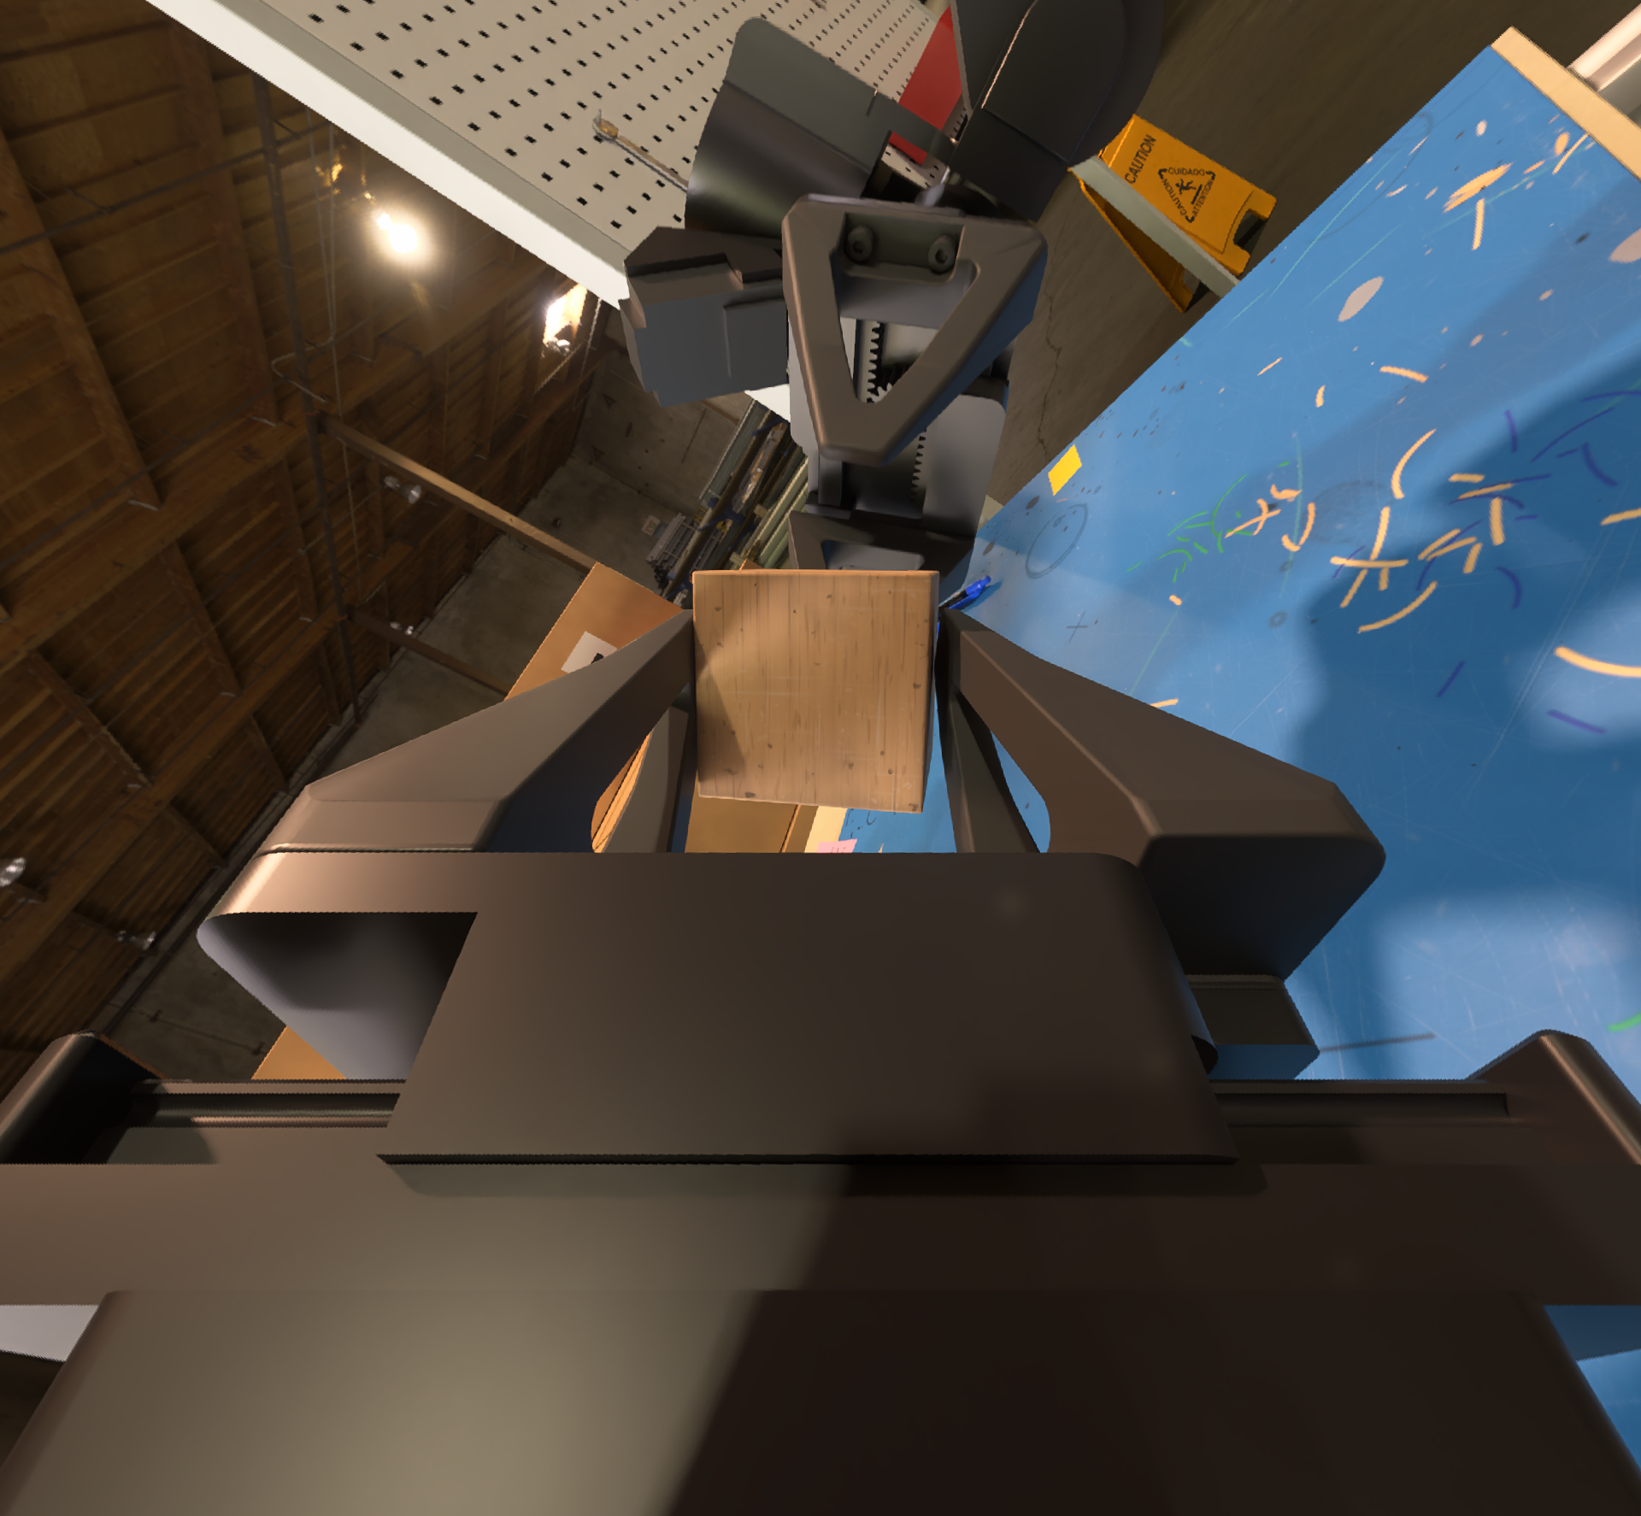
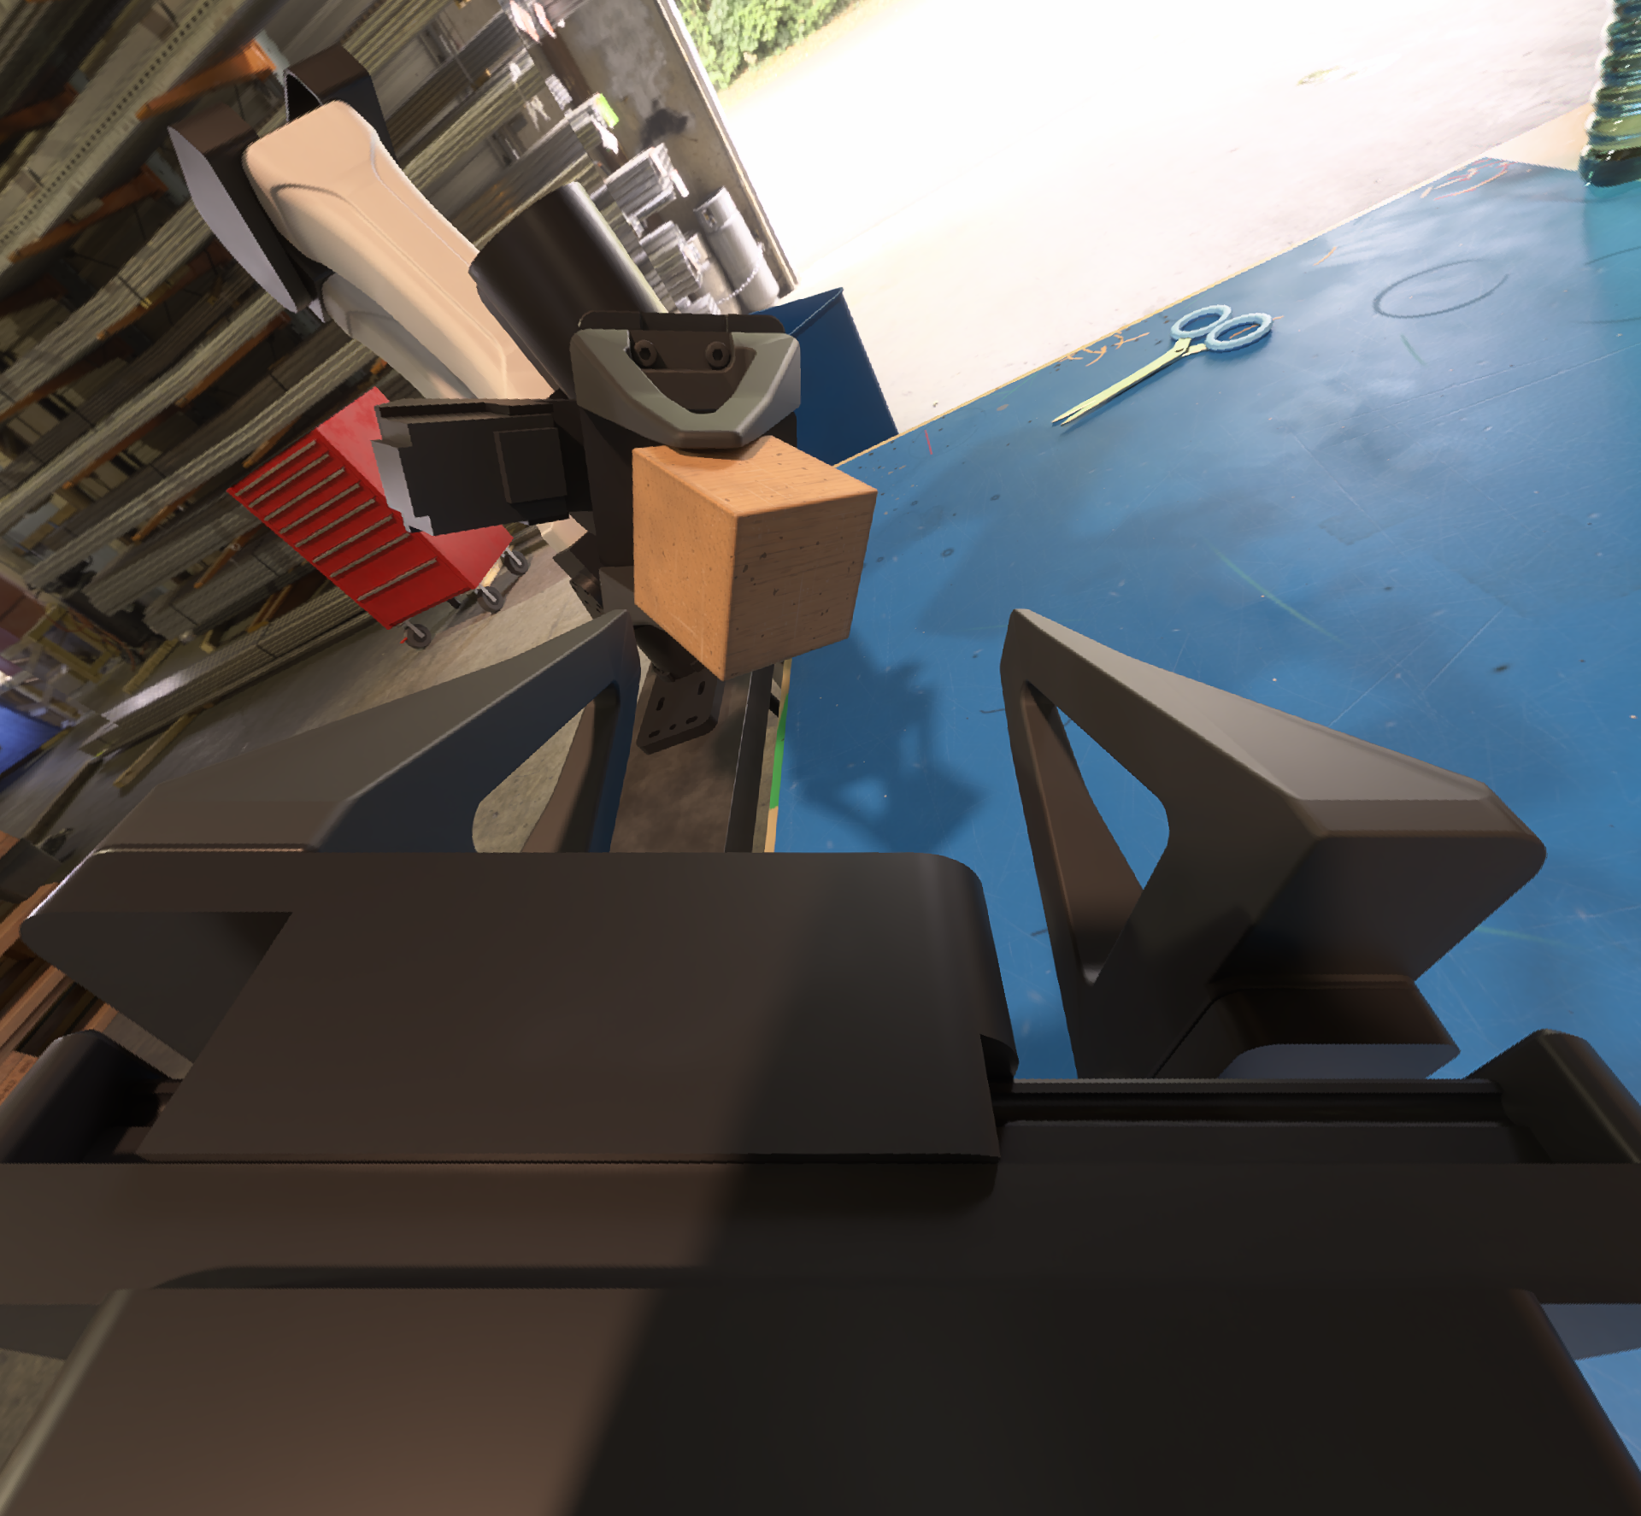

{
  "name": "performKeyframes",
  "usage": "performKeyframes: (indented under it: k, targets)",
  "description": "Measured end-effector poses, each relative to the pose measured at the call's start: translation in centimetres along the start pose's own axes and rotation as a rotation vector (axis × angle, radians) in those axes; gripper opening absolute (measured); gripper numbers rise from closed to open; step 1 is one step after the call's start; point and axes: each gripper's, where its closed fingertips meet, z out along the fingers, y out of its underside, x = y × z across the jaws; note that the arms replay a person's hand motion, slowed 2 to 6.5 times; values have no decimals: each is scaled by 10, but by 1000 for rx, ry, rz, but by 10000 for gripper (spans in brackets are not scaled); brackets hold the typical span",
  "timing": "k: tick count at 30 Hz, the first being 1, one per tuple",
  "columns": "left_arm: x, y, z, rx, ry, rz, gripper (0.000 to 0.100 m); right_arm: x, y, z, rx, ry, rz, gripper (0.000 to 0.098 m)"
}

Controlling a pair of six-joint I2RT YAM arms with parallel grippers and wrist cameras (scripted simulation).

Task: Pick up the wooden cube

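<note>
1. Fingers of the left gripper (image 1: 813,696) press on opposite sides of the wooden cube (image 1: 813,688), clamping it in the air above the blue bench (image 1: 1332,763), near one bench edge.
2. Only the right wrist view gives the cube's depth: three faces show, and its shadow lies on the bench top below, apart from it.
3. The right gripper (image 2: 821,648) stands with its fingers wide apart and nothing between them, facing the cube; the left wrist view shows it just beyond the cube.
4. Scissors (image 2: 1163,364) with pale blue handles lie farther out toward the bench's far edge, and a clear bottle (image 2: 1616,97) stands near its corner; only the right wrist view has these.
5. Only the left wrist view shows a pegboard (image 1: 426,44) with hanging tools and a yellow floor sign (image 1: 1172,195) beyond the bench edge.
</note>
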Motion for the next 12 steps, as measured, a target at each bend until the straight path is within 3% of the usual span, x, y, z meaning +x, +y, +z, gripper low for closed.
performKeyframes:
  k: [12]
  targets:
    - [-2, -16, -1, 71, -19, 4, 440, -10, 5, 16, -6, -67, 14, 685]
